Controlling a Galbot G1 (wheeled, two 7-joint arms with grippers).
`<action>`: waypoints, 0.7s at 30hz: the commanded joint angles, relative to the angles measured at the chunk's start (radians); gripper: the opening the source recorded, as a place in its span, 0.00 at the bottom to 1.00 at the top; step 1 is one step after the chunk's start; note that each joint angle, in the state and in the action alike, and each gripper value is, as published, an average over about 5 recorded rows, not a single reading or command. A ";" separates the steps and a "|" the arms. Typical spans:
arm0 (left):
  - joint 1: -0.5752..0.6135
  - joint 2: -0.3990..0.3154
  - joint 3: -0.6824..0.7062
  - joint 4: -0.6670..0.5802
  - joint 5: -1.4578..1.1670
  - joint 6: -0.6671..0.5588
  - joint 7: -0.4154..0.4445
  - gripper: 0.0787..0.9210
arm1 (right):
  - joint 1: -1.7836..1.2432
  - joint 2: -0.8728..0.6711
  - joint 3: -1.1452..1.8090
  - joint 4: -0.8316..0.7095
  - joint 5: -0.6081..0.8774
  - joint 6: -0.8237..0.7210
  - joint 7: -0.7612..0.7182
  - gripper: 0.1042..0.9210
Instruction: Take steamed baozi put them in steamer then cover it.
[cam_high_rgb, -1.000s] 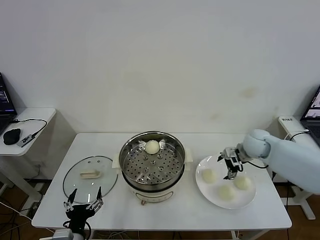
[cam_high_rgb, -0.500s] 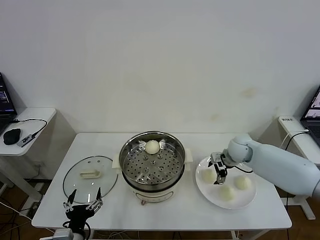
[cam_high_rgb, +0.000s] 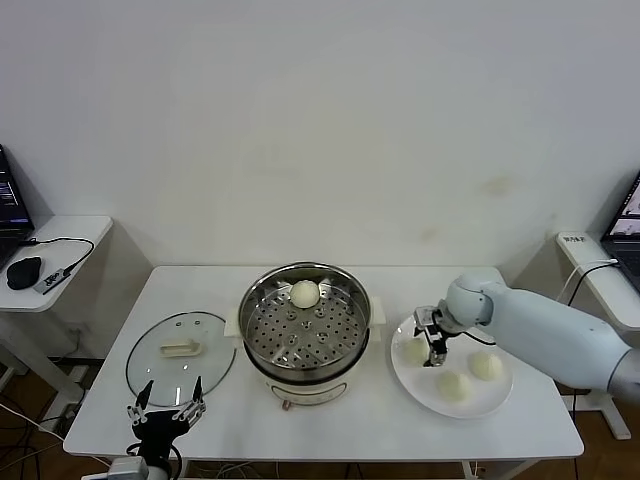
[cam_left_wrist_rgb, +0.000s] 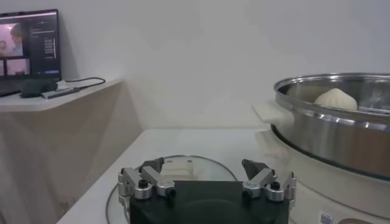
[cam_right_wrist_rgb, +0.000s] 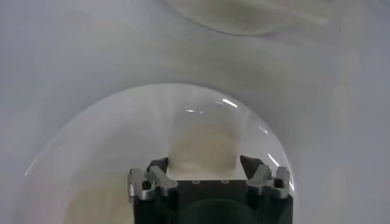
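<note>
- Three pale, smooth baozi (cam_high_rgb: 453, 384) are sitting on the white plate (cam_high_rgb: 500, 402); a fourth (cam_high_rgb: 304, 293) is lying in the steamer (cam_high_rgb: 304, 325).
- Right gripper (cam_high_rgb: 428, 340) is straddling the plate's leftmost bun (cam_right_wrist_rgb: 203, 152), fingers partly spread, grip unclear.
- Left gripper (cam_high_rgb: 165, 412) is hovering wide open near the cover (cam_high_rgb: 180, 352).

1 baozi (cam_high_rgb: 304, 293) in open steamer (cam_high_rgb: 305, 328); 3 on plate; glass cover (cam_high_rgb: 180, 356) flat on table, left.

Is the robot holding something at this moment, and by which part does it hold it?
The right gripper is down over a baozi on the white plate, fingers at its sides; whether it grips yet cannot be told. The left gripper is open and empty.
</note>
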 joint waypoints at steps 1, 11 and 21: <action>0.000 0.000 0.001 0.000 0.001 0.001 0.000 0.88 | -0.002 0.009 -0.002 -0.009 -0.010 -0.003 -0.001 0.71; 0.000 -0.001 0.001 -0.005 0.002 0.002 -0.001 0.88 | 0.011 -0.001 0.009 -0.001 -0.008 0.002 -0.020 0.62; -0.002 0.003 0.000 -0.013 -0.001 0.004 -0.002 0.88 | 0.220 -0.088 -0.081 0.097 0.083 0.006 -0.056 0.61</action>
